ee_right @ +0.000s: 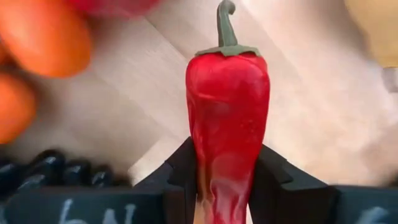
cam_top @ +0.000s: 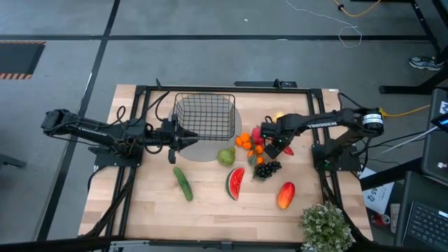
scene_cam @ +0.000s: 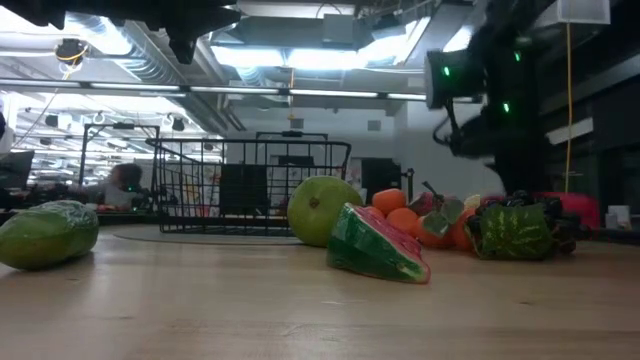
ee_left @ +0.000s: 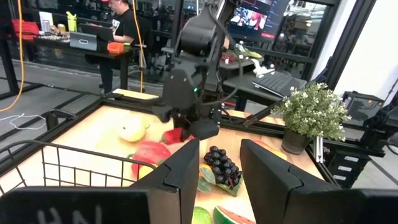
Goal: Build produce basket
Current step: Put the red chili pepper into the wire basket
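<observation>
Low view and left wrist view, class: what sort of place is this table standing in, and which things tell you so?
Probably a robotics lab or workshop: ceiling strip lights and exposed ducts overhead, desks with a laptop and a monitor, and a person working behind the table.

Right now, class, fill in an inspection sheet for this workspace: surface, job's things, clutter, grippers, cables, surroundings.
Surface: wooden table, black-framed.
Job's things: wire basket empty; cucumber, pear, watermelon slice, grapes, mango, oranges on the table.
Clutter: potted plant at the table's corner.
Grippers: right gripper shut on red pepper; left gripper beside the basket, holding nothing.
Cables: white loop on the floor.
Surroundings: person at a desk.
</observation>
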Robot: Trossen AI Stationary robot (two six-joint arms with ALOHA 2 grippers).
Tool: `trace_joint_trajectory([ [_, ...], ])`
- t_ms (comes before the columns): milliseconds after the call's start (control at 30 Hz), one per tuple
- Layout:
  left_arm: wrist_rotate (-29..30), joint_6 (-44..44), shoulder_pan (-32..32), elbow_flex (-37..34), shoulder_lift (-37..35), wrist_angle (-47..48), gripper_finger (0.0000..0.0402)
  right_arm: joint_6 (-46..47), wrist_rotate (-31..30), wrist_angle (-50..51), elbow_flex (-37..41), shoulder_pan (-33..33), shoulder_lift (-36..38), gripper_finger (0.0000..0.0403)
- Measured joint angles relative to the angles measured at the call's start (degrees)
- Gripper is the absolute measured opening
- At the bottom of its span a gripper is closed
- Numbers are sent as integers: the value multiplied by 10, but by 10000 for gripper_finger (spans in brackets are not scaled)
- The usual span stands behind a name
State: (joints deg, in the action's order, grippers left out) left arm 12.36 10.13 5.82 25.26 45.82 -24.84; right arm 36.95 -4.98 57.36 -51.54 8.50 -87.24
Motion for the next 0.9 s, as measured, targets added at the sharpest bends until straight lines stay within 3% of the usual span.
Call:
trace_joint_trajectory([
  [167, 0, 0, 0, 0, 0, 0, 115, -3, -41, 107, -101, -31, 0, 90],
  [300, 0, 0, 0, 0, 0, 0, 114, -47, -88, 108, -181, -57, 1, 91],
  [533, 0, 0, 0, 0, 0, 0, 114, -162, -281, -25, -277, -104, 1, 98],
  [633, 0, 0, 0, 0, 0, 0, 114, -250, -326, -130, -292, -115, 1, 94],
  [767, 0, 0, 0, 0, 0, 0, 115, -364, -311, -308, -290, -115, 1, 94],
  [900, 0, -2, 0, 0, 0, 2, 114, -403, -231, -415, -288, -94, -3, 93],
])
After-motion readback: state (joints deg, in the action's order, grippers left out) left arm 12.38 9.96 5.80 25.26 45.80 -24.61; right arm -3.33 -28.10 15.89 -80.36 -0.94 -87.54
